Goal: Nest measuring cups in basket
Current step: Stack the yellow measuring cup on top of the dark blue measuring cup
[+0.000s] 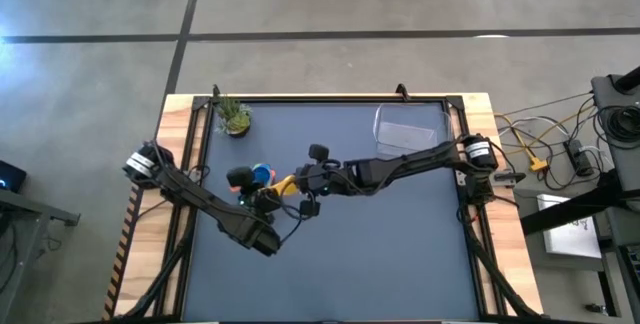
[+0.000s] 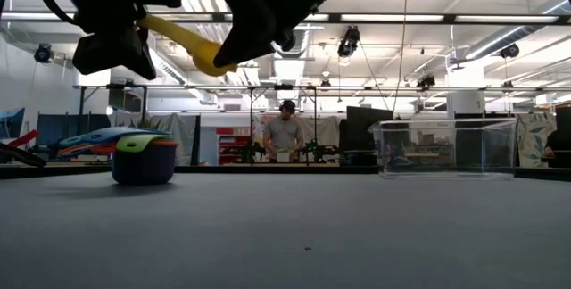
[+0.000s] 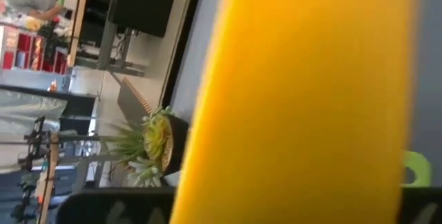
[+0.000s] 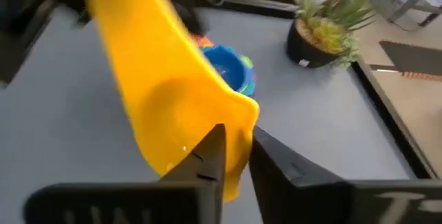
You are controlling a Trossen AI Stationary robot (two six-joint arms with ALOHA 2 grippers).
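Note:
The yellow measuring cup [image 2: 198,50] hangs in the air between both grippers, left of the table's middle [image 1: 284,184]. My left gripper [image 2: 134,32] is shut on its handle; my right gripper [image 4: 237,156] is shut on its bowl. A stack of nested cups, blue on top [image 4: 228,68], stands on the table beneath and just beyond them [image 2: 143,158]; green and orange show in it. The clear basket [image 1: 410,129] stands by its base near the far right corner [image 2: 446,149]. The other cups can be told apart by colour. My left gripper has the yellow cup's flat handle [image 3: 304,113] between its two fingers, near the free end; the handle runs out past the fingers and fills the wrist view. The cup is lifted clear of the table. My right gripper pinches the rim of the yellow cup's bowl [image 4: 240,124], on the side away from the handle: one finger [image 4: 210,158] inside the bowl, the other outside. The fingers come from the table's right. The cup is clear of the table, its handle slanting up toward my left gripper.
A small potted plant [image 1: 235,117] stands near the far left corner. The dark mat [image 1: 380,254] lies bare along its near side and between the arms and the basket. A person [image 2: 284,133] stands in the room far behind the table.

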